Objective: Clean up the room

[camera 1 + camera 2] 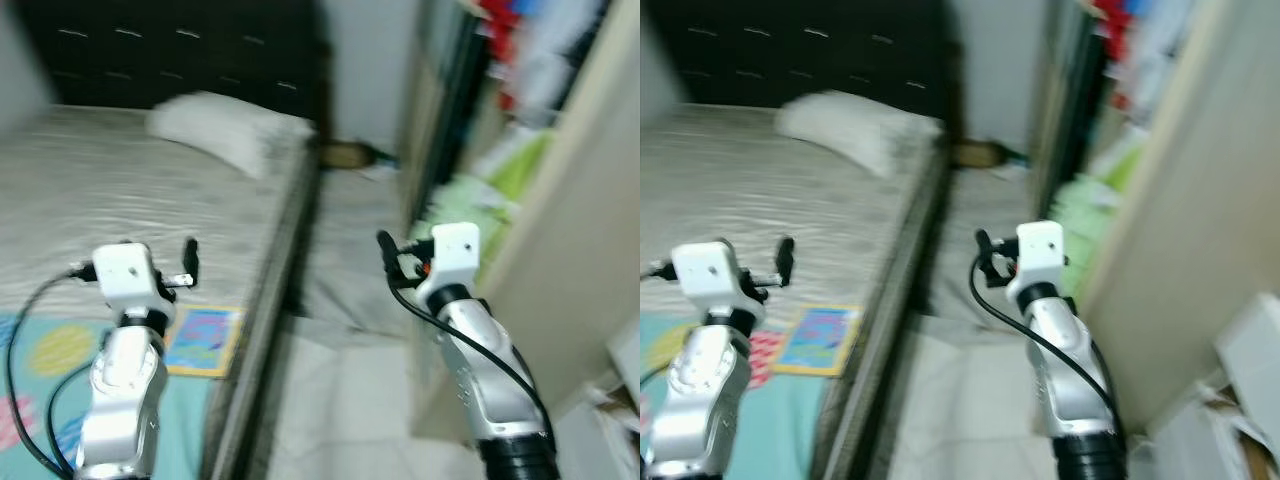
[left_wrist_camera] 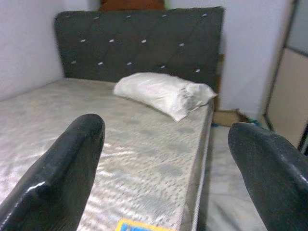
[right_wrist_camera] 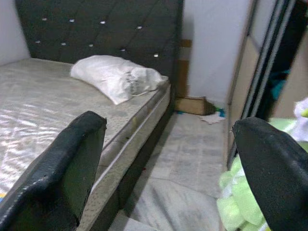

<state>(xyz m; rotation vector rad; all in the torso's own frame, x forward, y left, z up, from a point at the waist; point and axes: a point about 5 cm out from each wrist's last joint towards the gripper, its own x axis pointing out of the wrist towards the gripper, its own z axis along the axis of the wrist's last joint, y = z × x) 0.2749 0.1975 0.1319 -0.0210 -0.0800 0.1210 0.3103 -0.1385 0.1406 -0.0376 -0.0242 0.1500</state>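
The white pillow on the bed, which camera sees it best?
The left wrist view: the pillow sits sharp and whole below the dark headboard, framed between the open left pincer's fingers. The right wrist view shows it clearly too, but off to one side. Both eye views show it blurred.

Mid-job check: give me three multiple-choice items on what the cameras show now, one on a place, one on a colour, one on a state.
1. Where does the pillow lie?
A. on the floor
B. on the bed near the headboard
C. inside the wardrobe

2. What colour is the headboard?
A. dark
B. white
C. yellow

3. How do the left gripper and right gripper stand?
A. both shut on cloth
B. one holds the pillow
C. both open, holding nothing

Answers:
1 B, it rests on the mattress by the headboard.
2 A, it is dark and tufted.
3 C, each wrist view has a wide, bare gap between the fingers.
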